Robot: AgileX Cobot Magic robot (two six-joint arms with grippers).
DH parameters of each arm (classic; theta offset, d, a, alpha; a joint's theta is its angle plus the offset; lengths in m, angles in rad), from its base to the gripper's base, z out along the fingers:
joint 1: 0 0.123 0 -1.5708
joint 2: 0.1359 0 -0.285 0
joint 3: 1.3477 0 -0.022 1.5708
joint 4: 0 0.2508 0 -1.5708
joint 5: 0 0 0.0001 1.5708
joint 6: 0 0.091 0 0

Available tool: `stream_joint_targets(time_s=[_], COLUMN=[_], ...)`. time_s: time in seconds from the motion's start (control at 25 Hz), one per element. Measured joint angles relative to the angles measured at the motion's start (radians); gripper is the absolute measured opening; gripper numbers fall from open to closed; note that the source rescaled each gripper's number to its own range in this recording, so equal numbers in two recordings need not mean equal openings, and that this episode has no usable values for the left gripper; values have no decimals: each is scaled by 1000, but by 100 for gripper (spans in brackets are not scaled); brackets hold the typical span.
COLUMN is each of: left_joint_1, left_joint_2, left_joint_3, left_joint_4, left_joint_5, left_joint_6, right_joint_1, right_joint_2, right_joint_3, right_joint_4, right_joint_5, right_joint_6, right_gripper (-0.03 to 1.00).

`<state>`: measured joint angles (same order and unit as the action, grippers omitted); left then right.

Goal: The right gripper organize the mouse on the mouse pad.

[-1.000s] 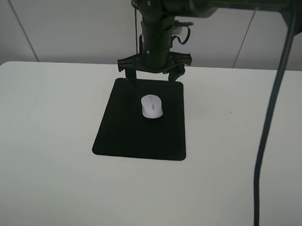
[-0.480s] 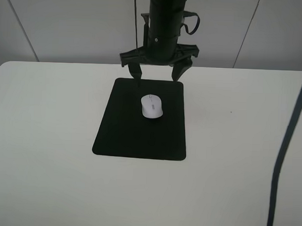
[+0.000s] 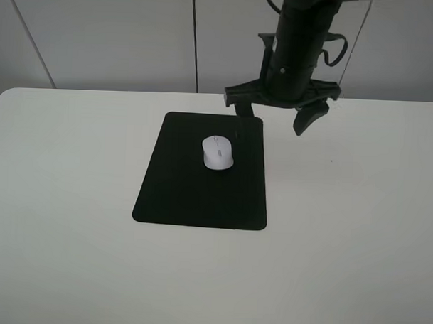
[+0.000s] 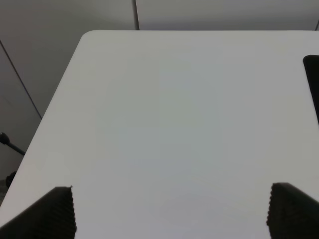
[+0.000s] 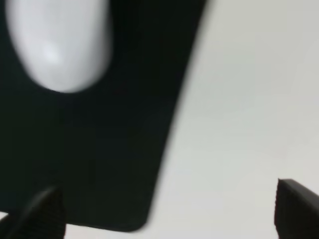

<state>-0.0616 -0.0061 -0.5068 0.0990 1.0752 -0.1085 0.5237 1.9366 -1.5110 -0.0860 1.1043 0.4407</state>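
Observation:
The white mouse [image 3: 217,152] lies on the black mouse pad [image 3: 194,197], in the pad's far half, untouched. My right gripper [image 3: 274,117] hangs open and empty above the pad's far right corner, to the right of the mouse and behind it. In the right wrist view the mouse [image 5: 57,42] is a blurred white oval on the pad [image 5: 99,164], with my right gripper [image 5: 168,213] wide apart over the pad's edge. My left gripper [image 4: 171,211] is open over bare table, with only its fingertips [image 4: 56,211] showing.
The white table [image 3: 342,230] carries only the pad and mouse. A strip of the pad [image 4: 313,79] shows at the edge of the left wrist view. A pale wall [image 3: 100,37] stands behind the table's far edge.
My right gripper has risen off the mouse area and swung to the right, from above the pad's far edge to beyond its far right corner. The mouse has not moved.

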Motion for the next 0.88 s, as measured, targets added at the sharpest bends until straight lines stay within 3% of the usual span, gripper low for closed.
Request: stream_joint_targets(time_s=[0.24,0.52,0.88], left_joint_1=[0,0,0], left_joint_2=[0,0,0], left_joint_3=[0,0,0], left_joint_4=[0,0,0], left_joint_5=[0,0,0], left_joint_6=[0,0,0], right_joint_1=[-167,-323,-358], right_joint_2=[-198,-453,-925], right_joint_3=[290,484,641], right_joint_4=[-2,-48,-60], right_joint_5=[-76,-104,-100], right_joint_6=[7,10,-36], right_gripper=[100,100,100])
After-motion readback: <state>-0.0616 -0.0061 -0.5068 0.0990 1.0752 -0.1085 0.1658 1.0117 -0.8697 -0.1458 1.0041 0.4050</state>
